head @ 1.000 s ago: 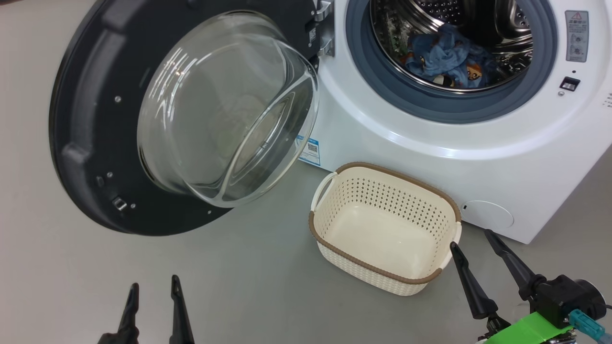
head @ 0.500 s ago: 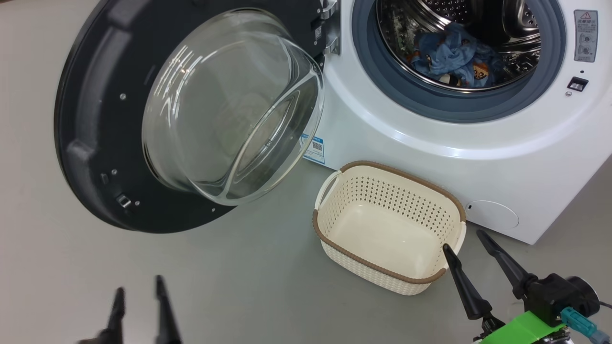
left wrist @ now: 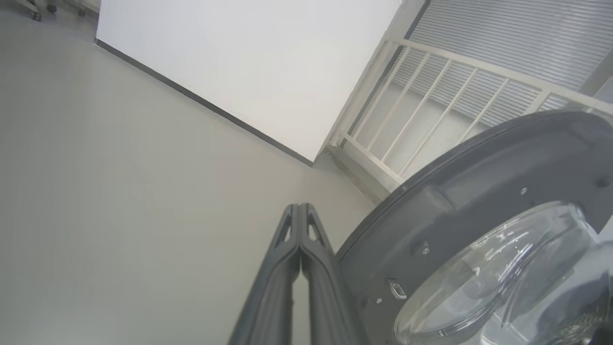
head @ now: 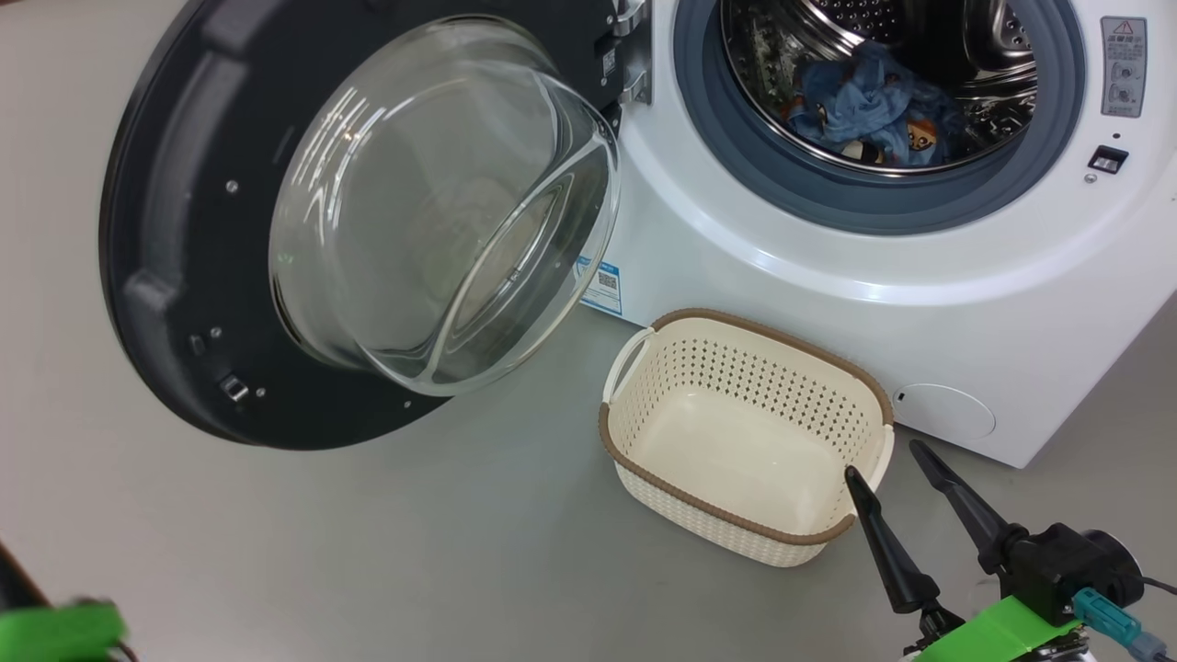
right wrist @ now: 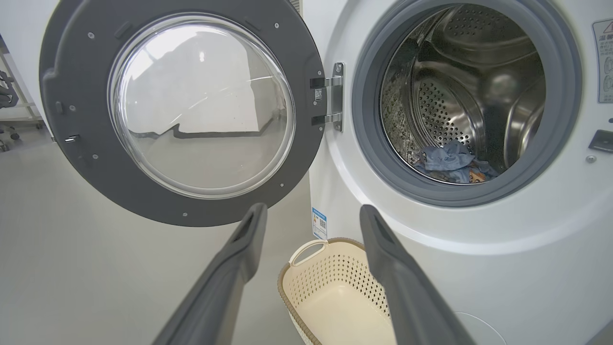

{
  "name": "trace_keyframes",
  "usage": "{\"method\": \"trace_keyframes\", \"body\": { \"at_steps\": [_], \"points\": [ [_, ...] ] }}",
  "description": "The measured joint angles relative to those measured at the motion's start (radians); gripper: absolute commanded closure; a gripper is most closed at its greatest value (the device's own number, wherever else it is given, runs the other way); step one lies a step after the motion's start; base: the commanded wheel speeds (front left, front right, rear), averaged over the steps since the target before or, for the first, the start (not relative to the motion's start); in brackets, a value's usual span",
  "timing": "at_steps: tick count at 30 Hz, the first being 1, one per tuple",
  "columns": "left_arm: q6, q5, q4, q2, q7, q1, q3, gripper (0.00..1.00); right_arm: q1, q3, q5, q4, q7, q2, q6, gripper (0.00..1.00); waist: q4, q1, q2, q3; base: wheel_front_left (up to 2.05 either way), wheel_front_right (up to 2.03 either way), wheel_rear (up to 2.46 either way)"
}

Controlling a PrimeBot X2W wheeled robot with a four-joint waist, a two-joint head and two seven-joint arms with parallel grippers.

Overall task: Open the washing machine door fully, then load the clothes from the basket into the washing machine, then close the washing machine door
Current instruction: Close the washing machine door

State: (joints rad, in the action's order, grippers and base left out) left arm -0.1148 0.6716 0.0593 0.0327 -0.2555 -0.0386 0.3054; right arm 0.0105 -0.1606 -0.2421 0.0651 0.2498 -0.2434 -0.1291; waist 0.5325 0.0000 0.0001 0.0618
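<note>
Looking good, we think: clothes (head: pixel 869 106) sit inside the washing machine (head: pixel 828 276), basket (head: pixel 736 324) empty near it. Left end effector (left wrist: pixel 300 206) is pinched together by the washing machine door (head: pixel 175 230), probably to push it; right end effector (head: pixel 883 460) hangs spread apart.

washing machine door (head: pixel 165 230): top cut off | warning label (head: pixel 1123 66): text unreadable

Glossy steel drum (right wrist: pixel 459 91), clear glass door window (head: pixel 441 202), perforated plastic basket (head: pixel 736 515)
</note>
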Motion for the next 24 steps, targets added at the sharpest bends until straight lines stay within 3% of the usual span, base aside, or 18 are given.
{"method": "trace_keyframes", "body": {
  "at_steps": [3, 13, 24],
  "points": [
    [0.031, 0.016, 0.092, 0.017, 0.0, -0.105, 0.058, 1.0, -0.001, 0.0, 0.0, 0.002, 0.0, 0.003, 0.0, 0.0, -0.003, 0.0, 0.0, -0.002, 0.0, 0.0, 0.0],
    [0.018, 0.161, 0.444, 0.236, 0.135, -0.504, 0.177, 1.0, -0.012, 0.007, 0.0, 0.003, 0.0, 0.021, 0.0, 0.0, -0.047, 0.0, 0.0, -0.011, 0.0, 0.0, 0.0],
    [0.01, 0.35, 0.687, 0.335, 0.262, -0.716, 0.316, 1.0, -0.012, -0.018, -0.01, 0.011, 0.0, -0.001, 0.0, 0.0, -0.162, 0.0, 0.0, 0.015, 0.0, 0.0, 0.0]
  ]
}}
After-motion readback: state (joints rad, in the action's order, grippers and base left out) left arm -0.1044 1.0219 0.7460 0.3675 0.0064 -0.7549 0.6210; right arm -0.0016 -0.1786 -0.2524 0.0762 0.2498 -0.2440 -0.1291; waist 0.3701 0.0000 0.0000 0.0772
